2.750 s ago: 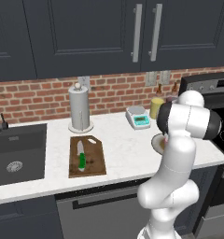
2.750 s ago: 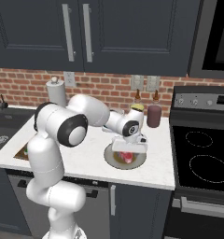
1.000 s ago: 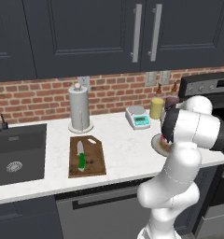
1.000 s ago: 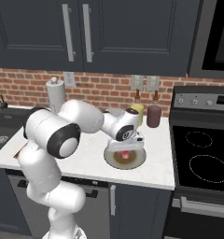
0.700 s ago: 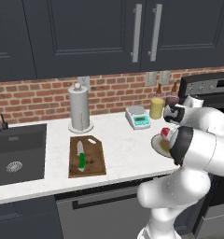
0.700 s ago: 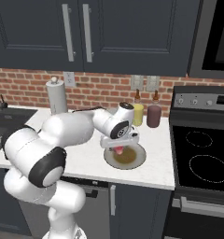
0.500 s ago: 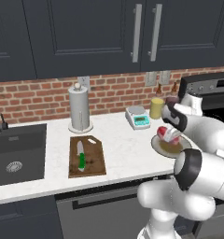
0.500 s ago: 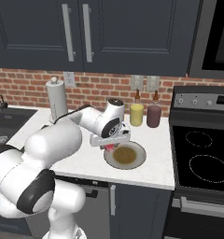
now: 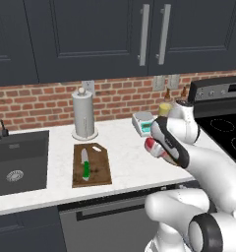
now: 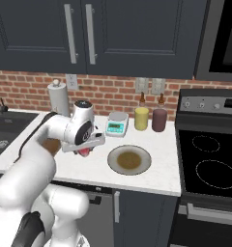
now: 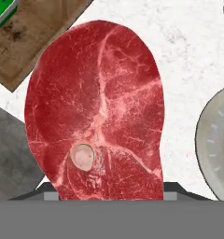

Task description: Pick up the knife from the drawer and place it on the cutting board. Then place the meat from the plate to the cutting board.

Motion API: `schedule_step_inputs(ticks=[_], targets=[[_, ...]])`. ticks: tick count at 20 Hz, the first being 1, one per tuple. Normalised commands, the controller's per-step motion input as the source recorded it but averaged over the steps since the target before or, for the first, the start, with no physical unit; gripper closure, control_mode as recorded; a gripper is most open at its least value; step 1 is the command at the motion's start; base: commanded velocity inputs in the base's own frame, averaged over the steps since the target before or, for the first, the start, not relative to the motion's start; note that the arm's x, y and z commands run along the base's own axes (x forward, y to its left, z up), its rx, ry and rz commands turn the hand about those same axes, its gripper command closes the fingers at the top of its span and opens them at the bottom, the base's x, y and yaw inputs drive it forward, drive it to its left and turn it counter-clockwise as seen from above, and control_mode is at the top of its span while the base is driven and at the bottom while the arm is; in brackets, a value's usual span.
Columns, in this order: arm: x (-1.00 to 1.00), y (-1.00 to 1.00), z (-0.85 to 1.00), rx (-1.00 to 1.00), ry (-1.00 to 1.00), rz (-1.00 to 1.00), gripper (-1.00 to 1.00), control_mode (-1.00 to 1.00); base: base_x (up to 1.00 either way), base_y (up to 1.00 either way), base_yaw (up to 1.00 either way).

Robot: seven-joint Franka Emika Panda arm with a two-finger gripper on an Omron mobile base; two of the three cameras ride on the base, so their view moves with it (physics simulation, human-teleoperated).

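The white speckled counter [image 9: 125, 162] carries the cutting board [image 9: 92, 165] near the sink [image 9: 16, 162], a paper towel holder [image 9: 84, 115] behind the board, a small scale [image 10: 116, 125], two jars [image 10: 141, 118] by the brick wall, and the plate [image 10: 129, 159] beside the stove [image 10: 210, 166].

Glossy white rounded arm segments [image 9: 208, 165], dark grey joint bands, bulbous white elbow, black end cap ring
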Motion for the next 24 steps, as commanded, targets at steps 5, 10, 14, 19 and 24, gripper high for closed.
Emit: schedule_step_inputs(ticks=[5, 10, 14, 19, 24], targets=[[0.00, 1.00, 0.04, 0.00, 0.00, 0.00, 1.00, -1.00, 0.00, 0.00, 0.00], [0.00, 1.00, 0.01, 0.00, 0.01, 0.00, 1.00, -1.00, 0.00, 0.00, 0.00], [0.01, 1.00, 0.00, 0.00, 0.00, 0.00, 1.00, -1.00, 0.00, 0.00, 0.00], [0.08, 0.85, 0.00, 0.00, 0.00, 0.00, 1.00, -1.00, 0.00, 0.00, 0.00], [0.23, 0.31, 0.00, 0.00, 0.00, 0.00, 1.00, -1.00, 0.00, 0.00, 0.00]])
